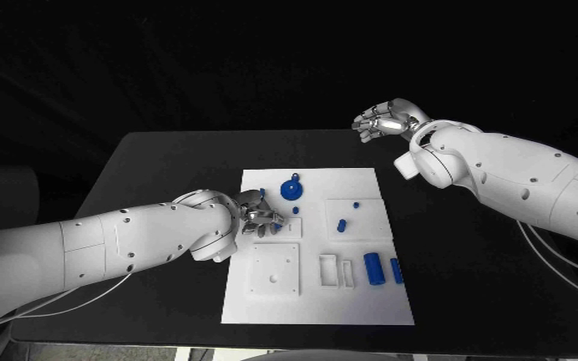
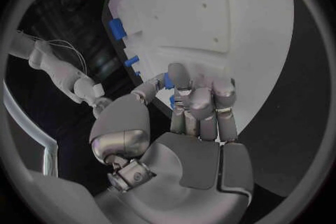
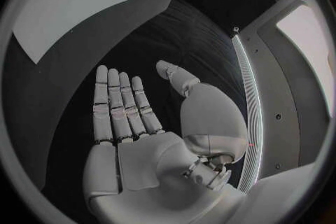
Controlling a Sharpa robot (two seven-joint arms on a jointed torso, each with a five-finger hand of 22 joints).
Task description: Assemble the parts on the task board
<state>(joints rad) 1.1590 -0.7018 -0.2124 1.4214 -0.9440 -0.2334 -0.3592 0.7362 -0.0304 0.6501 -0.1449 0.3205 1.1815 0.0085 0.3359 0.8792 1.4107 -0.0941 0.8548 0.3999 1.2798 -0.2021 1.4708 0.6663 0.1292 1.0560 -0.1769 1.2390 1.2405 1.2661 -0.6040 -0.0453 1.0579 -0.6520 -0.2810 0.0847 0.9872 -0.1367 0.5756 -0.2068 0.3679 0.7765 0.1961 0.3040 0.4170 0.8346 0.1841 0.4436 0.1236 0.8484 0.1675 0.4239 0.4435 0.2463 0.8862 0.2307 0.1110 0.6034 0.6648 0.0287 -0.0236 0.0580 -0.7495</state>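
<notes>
1. Left hand (image 1: 250,213) at the board's (image 1: 362,302) left edge, fingers (image 2: 178,79) pinching a blue part (image 2: 168,80); a loose pinch could drop it.
2. Right hand (image 1: 386,119) off the board, fingers wide, empty.

We see a black table (image 1: 169,160) with a matte, dark tabletop. Thin pale cables (image 1: 548,248) trail over its right edge, and another thin cable (image 1: 73,301) lies near its front left corner.
</notes>
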